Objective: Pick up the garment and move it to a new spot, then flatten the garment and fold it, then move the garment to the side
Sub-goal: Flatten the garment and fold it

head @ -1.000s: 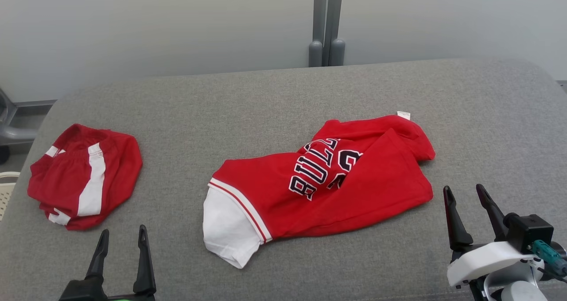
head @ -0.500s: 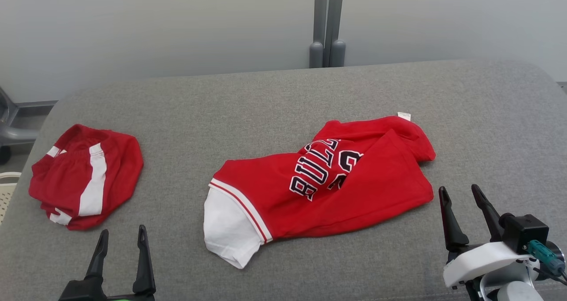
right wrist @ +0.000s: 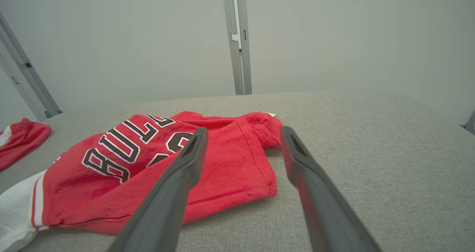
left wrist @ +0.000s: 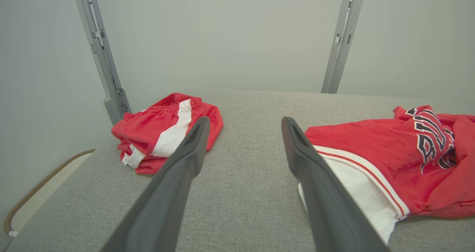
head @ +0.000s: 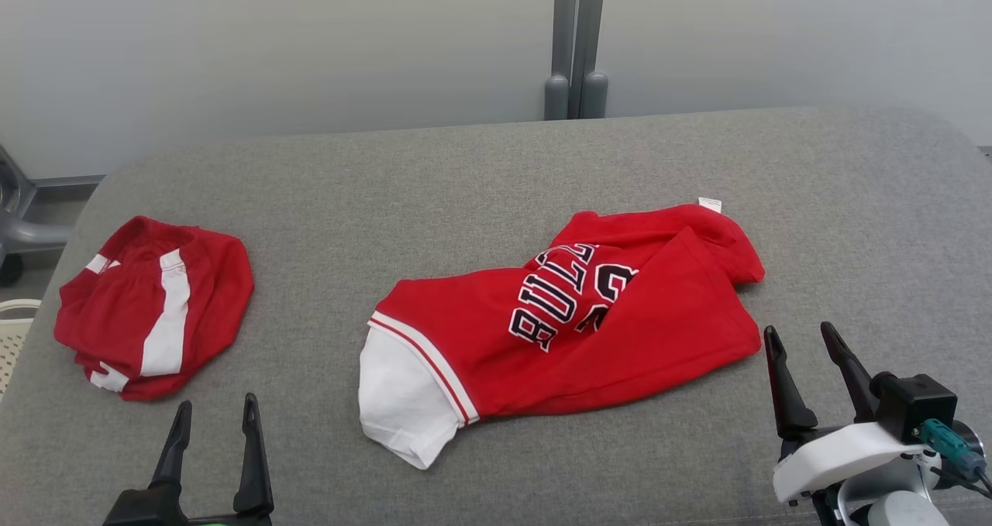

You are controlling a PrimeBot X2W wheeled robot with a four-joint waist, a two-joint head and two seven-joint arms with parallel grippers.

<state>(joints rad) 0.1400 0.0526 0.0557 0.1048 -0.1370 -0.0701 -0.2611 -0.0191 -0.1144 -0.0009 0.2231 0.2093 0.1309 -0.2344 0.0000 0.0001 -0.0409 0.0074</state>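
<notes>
Reading this as step one, pick-up not yet begun: a folded red-and-white pile (head: 155, 305) lies ahead and left of the left gripper (head: 217, 403), whose fingers stand spread and empty over the grey worktop (head: 496, 170). Ahead and right of it lies the garment (head: 566, 324), a crumpled red jersey with a white sleeve. Its hem corner is just ahead-left of the right gripper (head: 798, 331), which is also spread wide, holding nothing and not touching cloth. Next move, judged: reach forward-left, pinch the near hem, lift.
</notes>
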